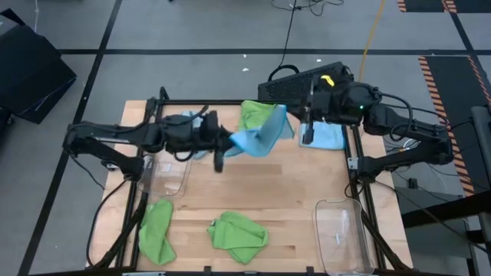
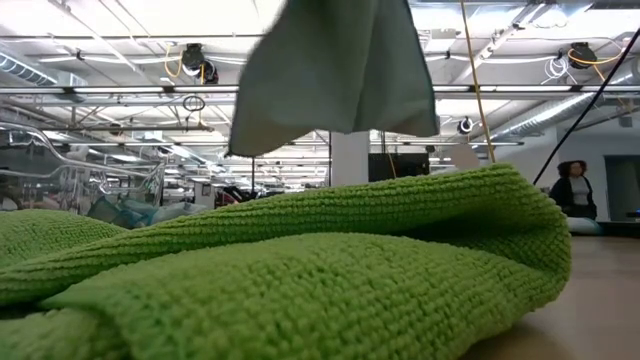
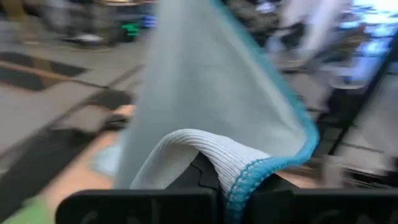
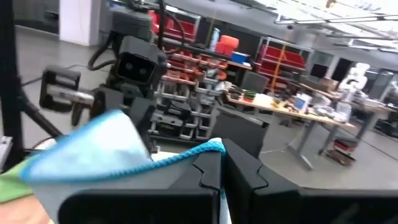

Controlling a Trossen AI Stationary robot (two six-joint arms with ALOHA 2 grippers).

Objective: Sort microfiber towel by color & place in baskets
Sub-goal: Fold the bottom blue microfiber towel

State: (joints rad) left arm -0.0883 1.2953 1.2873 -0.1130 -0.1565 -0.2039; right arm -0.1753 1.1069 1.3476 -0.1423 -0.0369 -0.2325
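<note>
Both grippers, left (image 1: 230, 144) and right (image 1: 307, 126), pinch one blue towel (image 1: 261, 134) aloft at twelve o'clock; next, stretching it out between them

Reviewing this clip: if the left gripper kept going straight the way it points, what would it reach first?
The left gripper, shut on a blue towel, points across the table toward the right arm. Straight on, it would probably first meet the rest of the blue towel, then the right gripper.
</note>
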